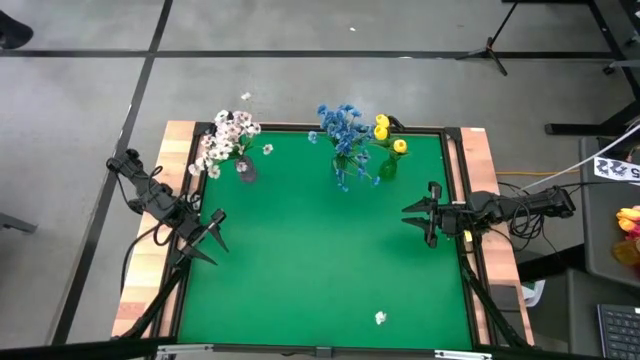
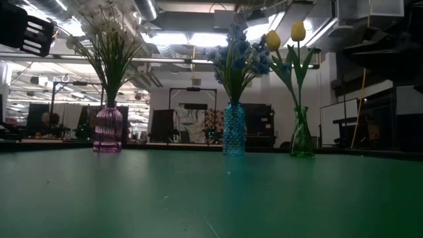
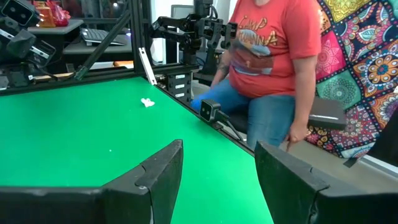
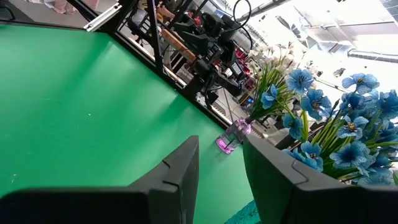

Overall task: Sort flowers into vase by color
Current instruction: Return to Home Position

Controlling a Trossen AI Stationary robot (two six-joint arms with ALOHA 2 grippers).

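Three vases stand along the far edge of the green mat. A pink vase [image 2: 108, 129] holds white sprays [image 1: 224, 137]. A blue vase [image 2: 233, 129] holds blue blooms [image 1: 343, 127]. A green glass vase [image 2: 302, 134] holds two yellow tulip buds [image 1: 390, 134]. Every stalk sticks down into its vase's mouth. My left gripper [image 1: 211, 238] hovers open over the mat's left side, and my right gripper [image 1: 418, 219] hovers open over its right side. Neither holds anything. In the right wrist view the blue blooms [image 4: 348, 137] and the pink vase [image 4: 232, 137] show ahead of the open fingers.
A small white blossom scrap [image 1: 380, 318] lies on the mat near its near edge. A person in a red shirt [image 3: 273, 56] sits just beyond the table's near side. The green mat's middle [image 1: 320, 250] is bare.
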